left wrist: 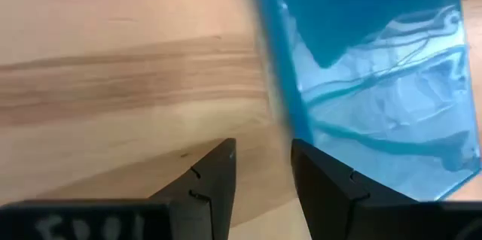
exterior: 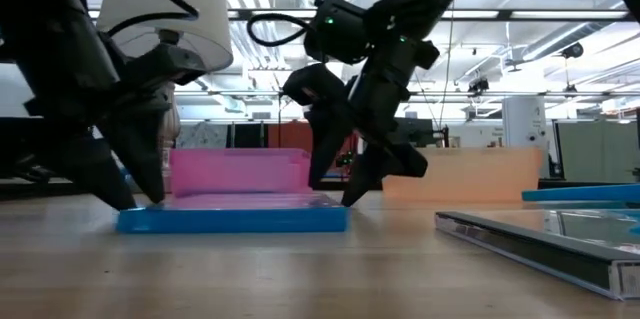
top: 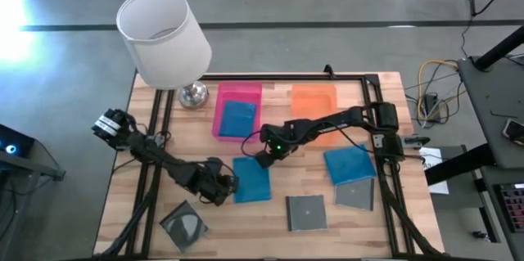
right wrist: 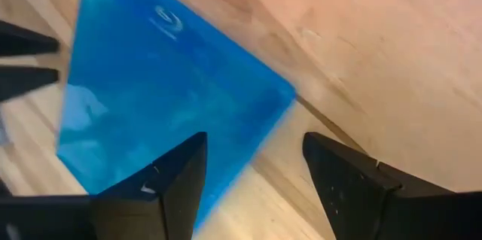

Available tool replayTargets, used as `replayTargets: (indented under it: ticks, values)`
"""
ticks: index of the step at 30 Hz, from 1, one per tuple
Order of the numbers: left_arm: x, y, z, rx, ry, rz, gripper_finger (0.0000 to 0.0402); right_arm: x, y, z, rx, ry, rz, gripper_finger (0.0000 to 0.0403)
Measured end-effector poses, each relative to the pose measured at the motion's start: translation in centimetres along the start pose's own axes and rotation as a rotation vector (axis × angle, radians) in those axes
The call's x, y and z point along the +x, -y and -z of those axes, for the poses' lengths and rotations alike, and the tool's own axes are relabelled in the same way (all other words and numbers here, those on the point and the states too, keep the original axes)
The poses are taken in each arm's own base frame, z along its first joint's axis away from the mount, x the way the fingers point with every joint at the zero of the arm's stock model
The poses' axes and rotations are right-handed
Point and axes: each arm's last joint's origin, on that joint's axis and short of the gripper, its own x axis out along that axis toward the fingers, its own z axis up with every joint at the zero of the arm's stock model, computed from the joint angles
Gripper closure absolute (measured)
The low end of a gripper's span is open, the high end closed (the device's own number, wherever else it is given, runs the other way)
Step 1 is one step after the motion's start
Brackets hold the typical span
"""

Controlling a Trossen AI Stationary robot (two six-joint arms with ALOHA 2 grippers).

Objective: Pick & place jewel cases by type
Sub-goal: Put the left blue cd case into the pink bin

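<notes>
Blue and flat, the jewel case [top: 251,180] I'm working on lies on the wooden table [top: 327,232] near its middle, with one of my grippers at each end. My left gripper [top: 224,187] is at its left edge, tips down on the wood; in my left wrist view its fingers [left wrist: 218,176] stand a narrow gap apart, clamped on nothing, with the case's edge just beside one of them. My right gripper [top: 264,159] hangs over the case's far right corner, its fingers [right wrist: 177,176] spread wide, one above the blue plastic and one above bare wood. From the low view both sets of tips come down to the case; I cannot tell whether the right ones touch it.

A second blue case [top: 237,119] lies inside the pink tray [top: 220,114], and a third [top: 350,164] sits on the table to the right, overlapping a grey case [top: 355,194]. Another grey case with a disc [top: 306,212] lies near the front edge, and a third [top: 183,223] at the front left. An orange tray [top: 313,101] sits beside the pink one, and a white lampshade [top: 160,38] stands over the back left corner.
</notes>
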Motion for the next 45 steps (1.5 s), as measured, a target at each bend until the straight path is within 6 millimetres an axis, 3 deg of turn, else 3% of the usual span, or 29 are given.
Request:
replayTargets:
  ticks: [8, 18, 21, 26, 30, 38, 45]
  values:
    - [1.5, 0.8, -0.5, 0.041, -0.048, 0.029, 0.0288, 0.6, -0.9, 1.1, -0.034, 0.01, -0.041, 0.0179]
    - [-0.2, 0.3, -0.6, 0.045, -0.076, -0.009, 0.0288, -0.2, -3.2, 1.0, -0.26, -0.088, -0.183, 0.0179]
    - [-0.2, 0.2, -0.6, 0.038, -0.075, -0.016, 0.0288, -0.5, -4.4, 0.8, -0.299, -0.077, -0.231, 0.0179]
    - [-0.1, 0.0, -0.7, 0.027, -0.052, -0.019, 0.0288, -2.6, -8.0, -0.1, -0.423, -0.013, -0.425, 0.0179]
    - [-0.1, 0.0, -0.7, 0.017, -0.044, -0.016, 0.0288, -3.7, -9.7, -0.4, -0.412, 0.036, -0.445, 0.0179]
    - [-0.7, 0.3, -0.4, -0.012, 0.088, 0.047, 0.0288, -2.3, -6.8, 0.0, -0.305, -0.046, -0.268, 0.0204]
    - [-0.9, 0.3, -0.3, -0.025, 0.135, 0.067, 0.0288, -2.0, -6.4, 0.1, -0.266, -0.059, -0.269, 0.0308]
